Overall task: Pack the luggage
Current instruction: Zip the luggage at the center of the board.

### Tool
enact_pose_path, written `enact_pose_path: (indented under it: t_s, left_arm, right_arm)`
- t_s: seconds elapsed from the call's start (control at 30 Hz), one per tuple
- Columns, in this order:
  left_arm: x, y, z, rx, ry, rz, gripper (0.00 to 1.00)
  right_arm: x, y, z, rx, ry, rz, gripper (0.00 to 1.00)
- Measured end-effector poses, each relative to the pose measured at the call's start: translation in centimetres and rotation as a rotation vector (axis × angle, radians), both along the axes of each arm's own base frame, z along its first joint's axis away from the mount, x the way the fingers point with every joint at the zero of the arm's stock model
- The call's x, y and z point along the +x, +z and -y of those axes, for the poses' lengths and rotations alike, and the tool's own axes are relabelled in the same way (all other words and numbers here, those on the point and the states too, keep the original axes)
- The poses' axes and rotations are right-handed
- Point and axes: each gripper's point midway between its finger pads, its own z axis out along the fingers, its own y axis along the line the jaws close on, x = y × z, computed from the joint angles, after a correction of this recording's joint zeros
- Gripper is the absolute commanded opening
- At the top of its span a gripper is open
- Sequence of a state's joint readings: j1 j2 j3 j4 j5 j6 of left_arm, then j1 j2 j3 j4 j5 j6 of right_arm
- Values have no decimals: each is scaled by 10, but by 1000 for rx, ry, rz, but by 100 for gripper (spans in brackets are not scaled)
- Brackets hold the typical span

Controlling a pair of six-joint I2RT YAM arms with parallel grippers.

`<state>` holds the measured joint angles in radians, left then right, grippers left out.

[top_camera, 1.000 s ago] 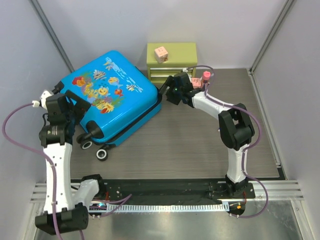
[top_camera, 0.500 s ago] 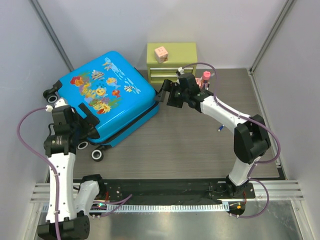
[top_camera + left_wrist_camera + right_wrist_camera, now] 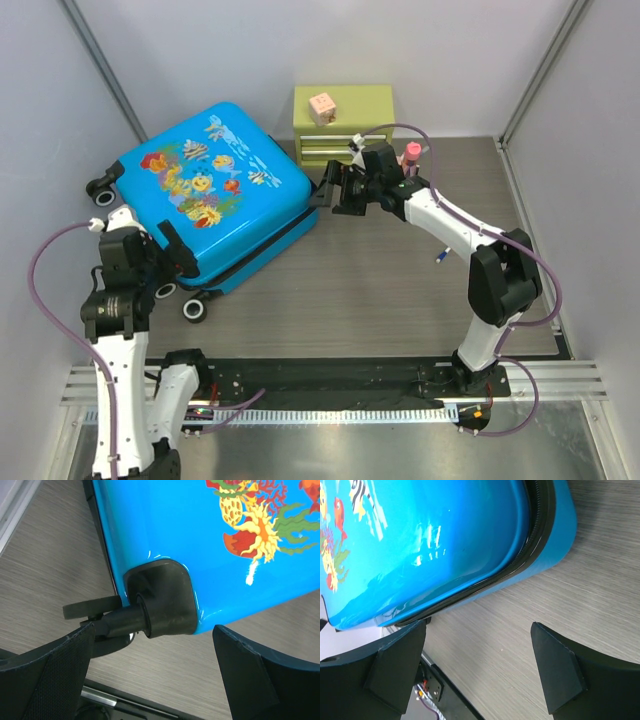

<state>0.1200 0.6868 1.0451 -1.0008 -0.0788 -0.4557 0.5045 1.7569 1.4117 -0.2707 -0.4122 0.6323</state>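
Top external: luggage [image 3: 210, 190] lies closed at 10 o'clock on the surface [image 3: 400, 290]; left pincer [image 3: 178, 252] at its 7, right pincer [image 3: 335, 190] at its 3, both gaping empty. Contents hidden, progress unclear.

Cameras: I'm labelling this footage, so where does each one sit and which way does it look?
Top external: above and behind the bases, looking down at the table, suitcase and chest; both arms show.
Left wrist: on the left arm, facing the suitcase's wheel corner; left gripper open.
Right wrist: on the right arm, facing the suitcase's seam; right gripper open.
Shared: all show the suitcase.
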Motion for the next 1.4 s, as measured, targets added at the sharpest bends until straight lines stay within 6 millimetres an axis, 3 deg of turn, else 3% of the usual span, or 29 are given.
enact_pose_path:
  t_s: [0.13,0.4,0.6,0.67,0.8,0.9,0.97,1.03,1.13,1.27,1.4]
  left_arm:
    - [7,-7,1,38,-71,-69,100]
    - [13,-4,17,176,-331,-100,100]
    - [7,1,25,199,-414,-66,100]
    - [6,-1,16,221,-364,-86,100]
    - [2,-4,-9,242,-189,-149,100]
    - [4,-6,-33,245,-15,-209,100]
    - [5,-8,-49,237,95,-246,100]
    - [7,-11,-62,221,179,-273,100]
    - [4,-17,-82,187,289,-303,100]
    - [-2,-23,-103,151,390,-330,100]
    - [4,-50,-112,97,422,-389,100]
  right_arm:
    - [-6,-3,-3,4,25,-8,92]
    - [-22,-31,1,-20,39,-79,92]
    - [-12,-29,10,-7,8,-80,92]
    - [5,-24,22,1,-37,-83,92]
    - [70,4,46,7,-148,-7,91]
    - [106,20,50,5,-199,53,90]
    - [118,21,45,1,-208,69,89]
    - [125,14,38,-7,-201,66,89]
    - [125,-13,27,-41,-178,33,89]
    - [112,-56,10,-97,-125,-36,89]
    - [100,-83,-7,-150,-85,-65,89]
